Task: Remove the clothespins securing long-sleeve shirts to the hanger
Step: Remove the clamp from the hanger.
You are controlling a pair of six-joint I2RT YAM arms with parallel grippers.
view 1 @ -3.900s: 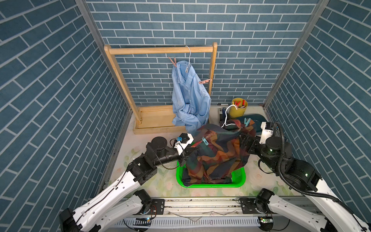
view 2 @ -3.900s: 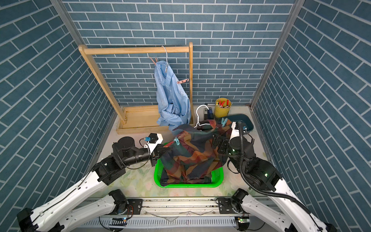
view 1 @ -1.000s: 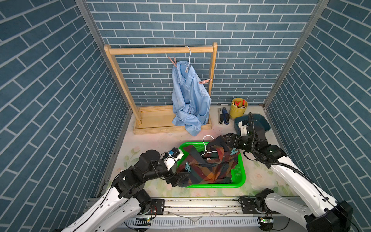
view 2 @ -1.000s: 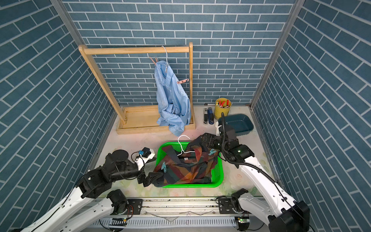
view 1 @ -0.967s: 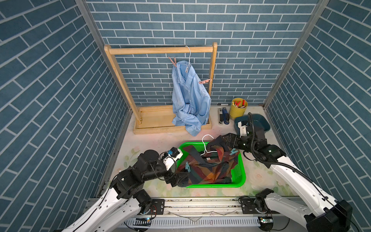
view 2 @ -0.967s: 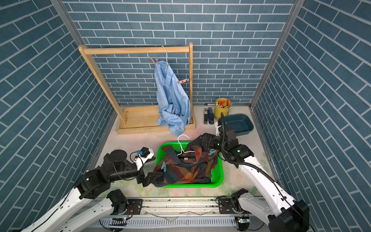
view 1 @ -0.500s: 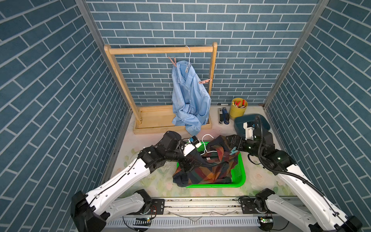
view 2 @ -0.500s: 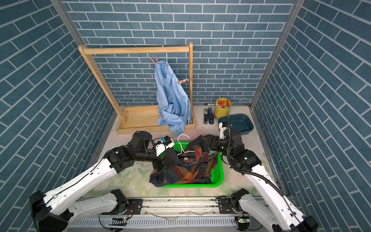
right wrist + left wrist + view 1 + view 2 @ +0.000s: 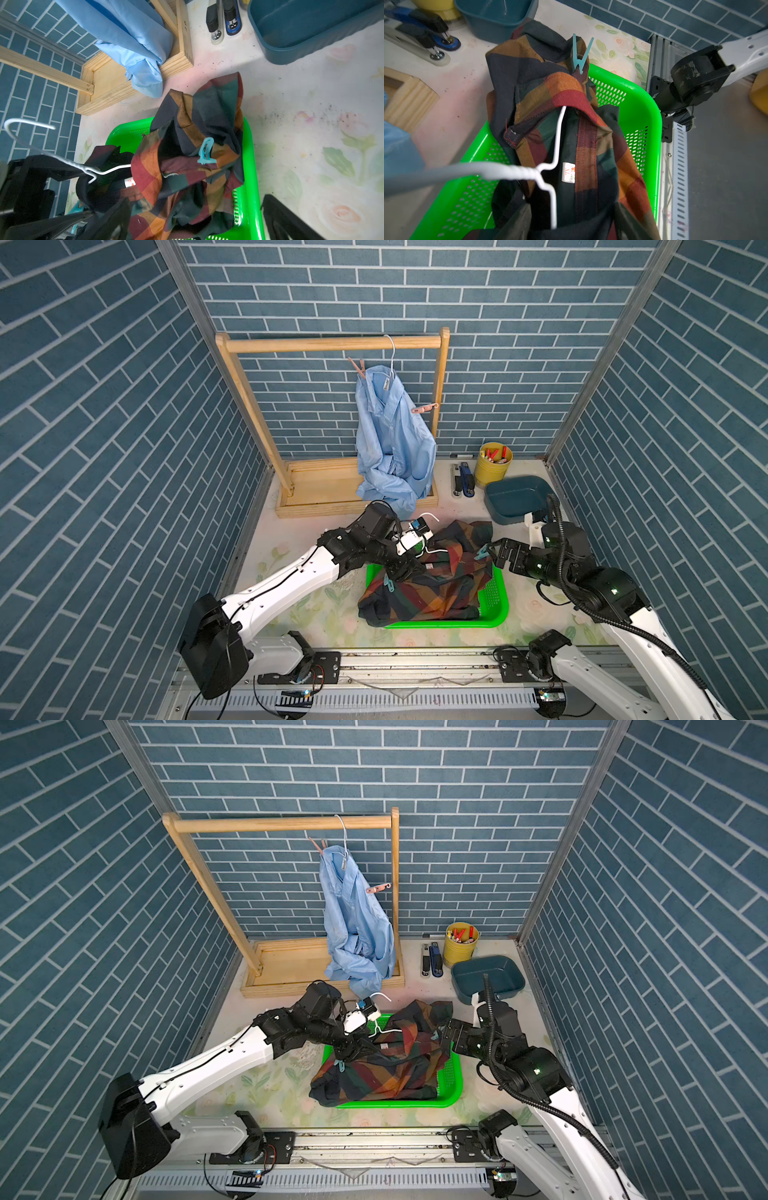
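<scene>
The dark plaid shirt (image 9: 432, 593) lies on its white wire hanger (image 9: 556, 145) in the green basket (image 9: 498, 605). A teal clothespin (image 9: 388, 583) grips its left shoulder and another teal clothespin (image 9: 205, 150) its right. My left gripper (image 9: 405, 570) presses in on the dark cloth by the collar, beside the hanger wire. My right gripper (image 9: 197, 224) stands open just short of the right teal clothespin (image 9: 482, 556), which is not between its fingers. The pale blue shirt (image 9: 390, 439) hangs on the rack, held by two salmon clothespins (image 9: 358, 366) (image 9: 424, 408).
The wooden rack (image 9: 332, 344) stands against the back wall. A yellow cup of sticks (image 9: 494, 464), a stapler (image 9: 463, 485) and a dark blue tub (image 9: 515, 497) sit at the back right, behind my right arm. Brick walls close in on both sides.
My left arm swung from the basket's near left corner up to the shirt's collar, and its jaws narrowed onto the cloth. The right gripper drew back slightly, still open at the teal clothespin.
</scene>
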